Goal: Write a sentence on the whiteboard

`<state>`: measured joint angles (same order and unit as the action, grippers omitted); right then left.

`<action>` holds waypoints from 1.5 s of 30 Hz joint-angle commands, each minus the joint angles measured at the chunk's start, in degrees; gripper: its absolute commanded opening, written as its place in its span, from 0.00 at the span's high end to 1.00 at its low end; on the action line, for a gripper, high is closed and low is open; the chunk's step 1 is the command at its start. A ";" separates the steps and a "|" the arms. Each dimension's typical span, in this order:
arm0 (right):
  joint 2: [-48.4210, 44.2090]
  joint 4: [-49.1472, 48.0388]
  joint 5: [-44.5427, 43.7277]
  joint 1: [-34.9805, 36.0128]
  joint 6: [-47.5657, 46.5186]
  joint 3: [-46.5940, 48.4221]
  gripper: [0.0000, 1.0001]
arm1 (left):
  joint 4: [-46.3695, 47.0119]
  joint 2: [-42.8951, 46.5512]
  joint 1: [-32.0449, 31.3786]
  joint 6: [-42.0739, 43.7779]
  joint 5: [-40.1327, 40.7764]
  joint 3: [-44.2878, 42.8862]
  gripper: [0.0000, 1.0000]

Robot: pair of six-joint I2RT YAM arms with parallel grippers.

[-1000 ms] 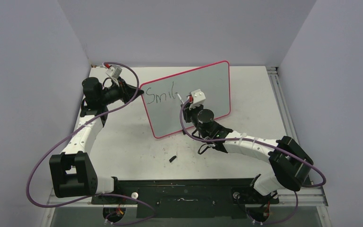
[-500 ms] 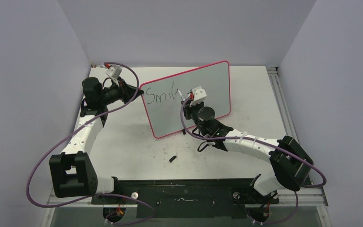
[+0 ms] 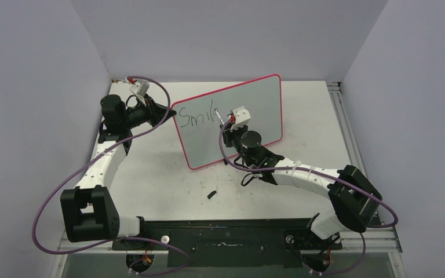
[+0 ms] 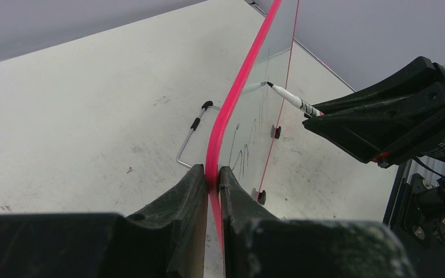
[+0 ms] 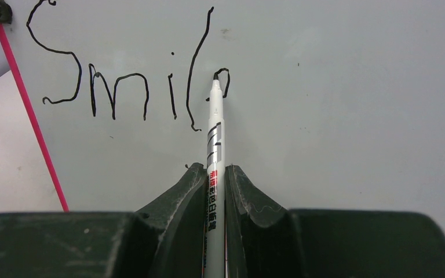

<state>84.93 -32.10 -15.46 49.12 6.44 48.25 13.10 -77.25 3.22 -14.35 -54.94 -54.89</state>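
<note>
Two matte black jaws of our left gripper (image 4: 211,176) are pinched together on the thin pink-red rim of the whiteboard (image 3: 255,110), which stands tilted on the scuffed white table (image 3: 150,168), toward its back. We see our right gripper (image 5: 215,171) clamped on a slim white marker (image 5: 214,127) with grey bands. Its black tip touches the glossy pale face at a small loop after "Smil". A small black piece (image 3: 211,194) lies on the table nearby.

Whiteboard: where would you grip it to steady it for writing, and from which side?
Grip the whiteboard by the thin pink rim at its left end, edge-on, one finger per face, as the left claw does. It stands upright, and this leaves its face free for the marker.
</note>
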 commanded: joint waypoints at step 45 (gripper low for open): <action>-3.15 0.77 -6.24 1.38 -0.48 -2.86 0.95 | 0.17 1.65 0.38 0.87 -1.40 -0.17 1.00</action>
<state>80.97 -29.67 -21.15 50.98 6.20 43.97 13.13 -77.25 3.38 -14.37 -55.40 -54.89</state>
